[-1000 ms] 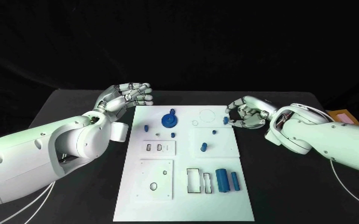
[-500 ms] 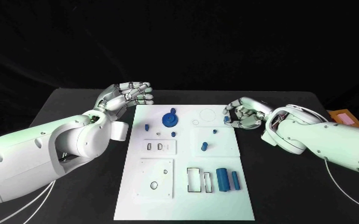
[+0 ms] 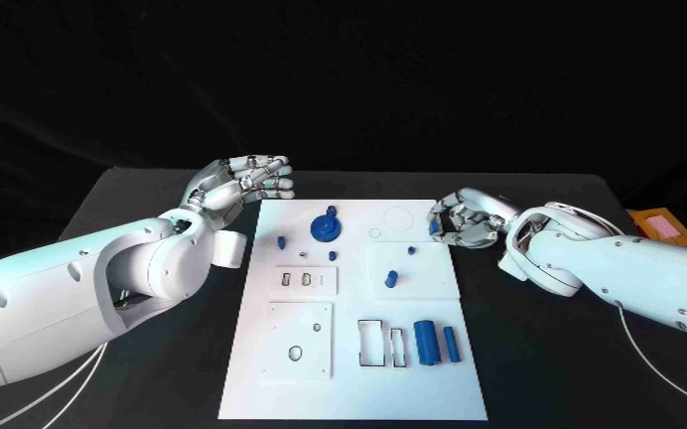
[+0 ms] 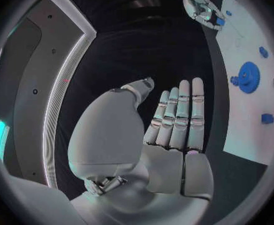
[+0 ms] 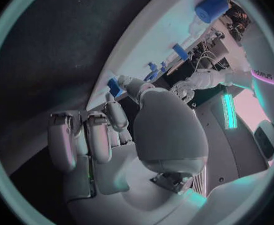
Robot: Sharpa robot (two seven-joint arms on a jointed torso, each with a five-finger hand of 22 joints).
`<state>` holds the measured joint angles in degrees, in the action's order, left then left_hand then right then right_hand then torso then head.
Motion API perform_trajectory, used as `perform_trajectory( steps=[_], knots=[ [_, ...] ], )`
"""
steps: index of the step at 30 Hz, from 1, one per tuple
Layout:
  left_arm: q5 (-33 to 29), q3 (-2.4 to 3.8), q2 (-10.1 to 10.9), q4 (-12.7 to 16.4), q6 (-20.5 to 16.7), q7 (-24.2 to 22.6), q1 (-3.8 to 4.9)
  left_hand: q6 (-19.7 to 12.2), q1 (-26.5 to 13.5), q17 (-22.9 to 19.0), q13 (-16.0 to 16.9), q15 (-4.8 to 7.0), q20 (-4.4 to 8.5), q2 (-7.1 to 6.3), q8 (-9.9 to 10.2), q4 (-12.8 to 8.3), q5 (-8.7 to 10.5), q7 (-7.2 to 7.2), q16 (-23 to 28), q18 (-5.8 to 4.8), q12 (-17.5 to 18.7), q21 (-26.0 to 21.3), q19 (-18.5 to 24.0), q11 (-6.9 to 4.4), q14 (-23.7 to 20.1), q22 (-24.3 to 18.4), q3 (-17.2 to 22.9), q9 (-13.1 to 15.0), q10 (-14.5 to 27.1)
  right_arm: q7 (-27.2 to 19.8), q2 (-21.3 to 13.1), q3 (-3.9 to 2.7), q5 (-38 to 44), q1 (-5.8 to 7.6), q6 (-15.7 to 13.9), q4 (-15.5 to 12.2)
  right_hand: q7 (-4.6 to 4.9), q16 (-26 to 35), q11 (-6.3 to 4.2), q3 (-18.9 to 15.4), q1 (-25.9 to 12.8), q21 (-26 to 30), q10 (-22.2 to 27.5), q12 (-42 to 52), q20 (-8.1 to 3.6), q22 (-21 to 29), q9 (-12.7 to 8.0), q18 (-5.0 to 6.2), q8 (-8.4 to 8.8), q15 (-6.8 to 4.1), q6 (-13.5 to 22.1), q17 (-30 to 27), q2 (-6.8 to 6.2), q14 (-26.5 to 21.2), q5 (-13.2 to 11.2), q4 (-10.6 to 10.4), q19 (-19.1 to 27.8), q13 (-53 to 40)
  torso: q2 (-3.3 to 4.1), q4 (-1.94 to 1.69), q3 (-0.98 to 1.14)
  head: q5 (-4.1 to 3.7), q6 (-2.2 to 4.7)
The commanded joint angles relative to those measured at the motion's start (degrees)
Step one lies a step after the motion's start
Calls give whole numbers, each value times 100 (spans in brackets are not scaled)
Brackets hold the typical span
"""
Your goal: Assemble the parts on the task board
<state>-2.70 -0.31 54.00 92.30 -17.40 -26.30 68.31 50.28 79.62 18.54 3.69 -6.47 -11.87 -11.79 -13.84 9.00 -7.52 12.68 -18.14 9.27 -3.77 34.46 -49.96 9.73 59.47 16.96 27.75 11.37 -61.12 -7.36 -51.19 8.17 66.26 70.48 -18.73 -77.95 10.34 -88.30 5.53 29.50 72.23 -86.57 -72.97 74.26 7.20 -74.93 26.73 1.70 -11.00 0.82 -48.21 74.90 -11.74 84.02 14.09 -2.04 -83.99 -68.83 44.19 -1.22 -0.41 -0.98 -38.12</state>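
Head view showed the right hand (image 3: 461, 218) curled at the task board (image 3: 355, 389) edge, pinching a small blue part (image 3: 434, 227), mostly hidden by fingers. Left wrist view showed the left hand (image 4: 174, 130) flat, fingers straight, holding nothing, the black table (image 4: 211, 110) beyond them.

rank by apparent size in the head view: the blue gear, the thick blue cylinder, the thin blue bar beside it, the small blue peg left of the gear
1. thick blue cylinder
2. blue gear
3. thin blue bar
4. small blue peg
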Motion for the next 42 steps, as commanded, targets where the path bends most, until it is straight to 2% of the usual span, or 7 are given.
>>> perform_trajectory(
  steps=[1, 15, 18, 27, 32, 37, 42],
  knots=[
    [-11, 4, -7, 12, 90, -33, 8, -45, -8, 5, 7, -9, -3, 46, 37, -26, 15, 17, 32, 93, 8, 35, 55, -8, -32, 5, 3, 5, 51, 29, 10, 1, -7, -8, 7, 11, -16, -37, -27, 43, -18, 12, -49, 31, 13, -1152, 23, -48, -45, 33, -102, 1016, 86, 488, 22, 5, -271, -18, -3, -2, 0, -2, 1],
    [-11, 4, -9, -1, 53, 3, 8, -44, -6, 13, 7, -9, -4, 52, 38, -37, 15, 19, 34, 94, 6, 47, 63, -7, -33, 12, 11, 8, 53, -81, 22, 1, -148, -11, -233, 15, -163, -36, -151, 83, -10, 4, -181, 128, -70, -1170, 178, -51, -320, -69, -449, 1022, 350, 490, -98, -24, -286, -135, -2, -1, -1, -3, 14],
    [-11, 4, -7, -3, 53, 7, 8, -44, -6, 13, 7, -9, -4, 52, 38, -37, 15, 19, 34, 94, 6, 47, 63, -7, -33, 12, 11, 8, 53, -103, 20, 1, -286, -11, -402, 22, -210, -38, -191, 88, -14, -16, -258, 188, -102, -1191, 236, -58, -417, -104, -519, 1033, 446, 493, -84, -43, -306, -214, -4, -3, -3, -6, 7],
    [-11, 4, -3, -8, 51, 17, 8, -44, -6, 13, 7, -9, -4, 52, 38, -37, 15, 19, 34, 94, 6, 47, 63, -7, -33, 12, 11, 8, 53, -67, 4, 1, -469, -11, -809, -41, -272, -38, -251, 126, 39, -42, -341, 250, -160, -1220, 330, -68, -555, -161, -545, 1038, 541, 496, -167, 2, -332, -299, -2, -1, -3, 0, 7],
    [-11, 4, -2, -17, 54, 19, 8, -44, -6, 13, 7, -9, -4, 52, 38, -37, 15, 19, 34, 94, 6, 47, 63, -7, -33, 12, 11, 8, 53, 24, -38, 0, -483, -10, -1047, -281, -269, -40, -252, 146, -64, -69, -367, 263, -177, -1249, 360, -77, -588, -168, -487, 1049, 546, 499, -8, -58, -359, -327, -13, 2, -4, 17, 7],
    [-11, 4, -5, -40, 58, 21, 7, -44, -6, 13, 7, -9, -4, 52, 38, -37, 15, 19, 34, 94, 6, 47, 63, -7, -33, 12, 11, 8, 53, 309, -20, -2, -407, -3, -1245, -728, -270, -39, -253, 158, -77, -74, -372, 266, -179, -1255, 366, -79, -593, -170, -470, 1046, 553, 499, 25, -66, -364, -332, -20, 10, -3, 47, 3],
    [-11, 4, -16, -69, 65, 24, 7, -44, -6, 13, 7, -9, -4, 52, 38, -37, 15, 19, 34, 94, 6, 47, 63, -7, -33, 12, 11, 8, 53, 710, 164, -4, -151, 5, -1269, -1148, -272, -39, -256, 184, -64, -88, -376, 268, -181, -1268, 371, -84, -598, -172, -456, 1046, 570, 499, 42, -55, -376, -337, -25, 0, -8, 75, -6]
  ],
)
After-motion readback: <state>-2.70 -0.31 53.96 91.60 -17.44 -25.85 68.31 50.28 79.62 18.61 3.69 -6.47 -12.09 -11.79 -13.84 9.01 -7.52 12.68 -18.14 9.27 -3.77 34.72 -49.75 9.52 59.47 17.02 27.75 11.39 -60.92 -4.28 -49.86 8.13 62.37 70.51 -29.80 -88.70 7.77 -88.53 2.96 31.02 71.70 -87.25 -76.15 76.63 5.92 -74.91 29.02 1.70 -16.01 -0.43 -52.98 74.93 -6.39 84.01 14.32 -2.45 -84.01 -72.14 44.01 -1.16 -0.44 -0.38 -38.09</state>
